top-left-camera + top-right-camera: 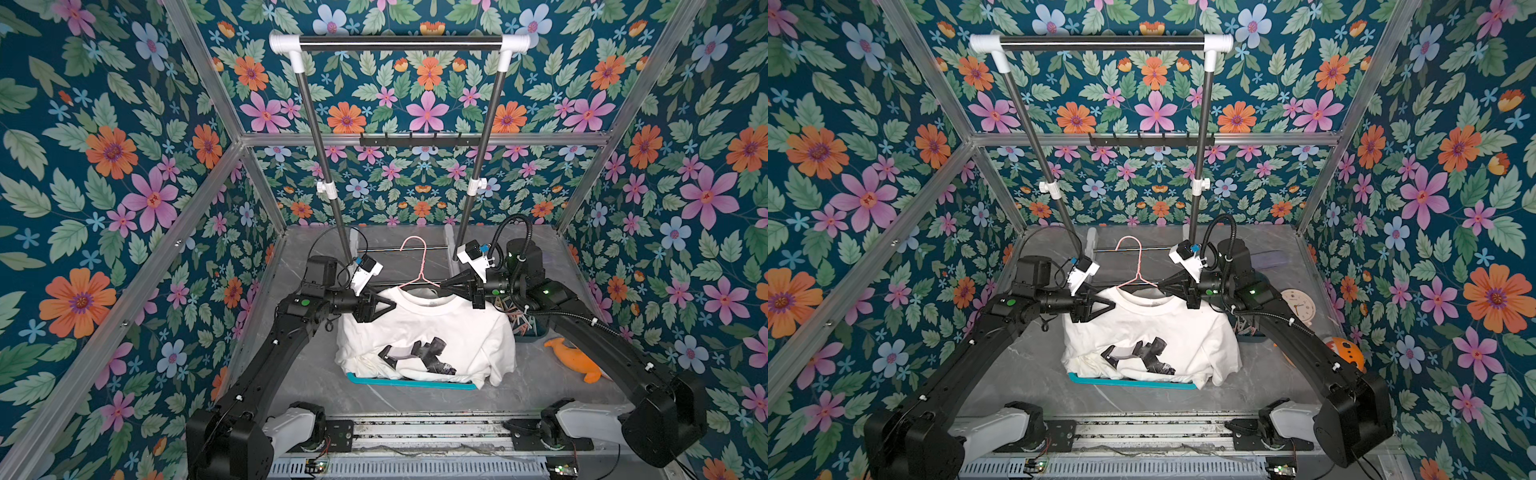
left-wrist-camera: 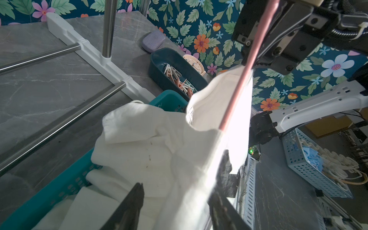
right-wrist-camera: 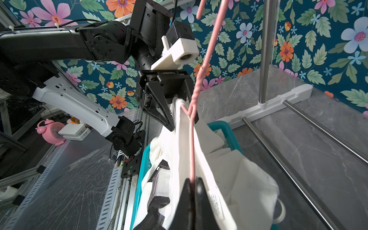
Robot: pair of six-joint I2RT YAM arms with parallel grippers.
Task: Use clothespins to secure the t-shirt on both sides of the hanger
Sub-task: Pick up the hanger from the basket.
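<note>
Teal basket [image 1: 409, 382]: front and centre, white t-shirt [image 1: 428, 328] spilling over its rim.
Left gripper [image 3: 183, 124]: jaws apart, straddling the shirt's shoulder cloth (not pinched, as far as shows).
Right gripper [image 3: 192, 182]: clamped tight on the pink hanger [image 3: 191, 151] wire, shirt draped over it.
Clothespins [image 2: 180, 82]: heaped in the dark bin [image 2: 159, 59], far right, behind the right arm.

We see walls [image 1: 104, 166] papered in dark teal with pink, orange and blue flowers, framed by aluminium bars [image 1: 291, 139]. A black hook rail [image 1: 415, 141] crosses the back wall. A chrome garment rack [image 1: 401, 41] stands on the grey marbled tabletop [image 1: 311, 395].
</note>
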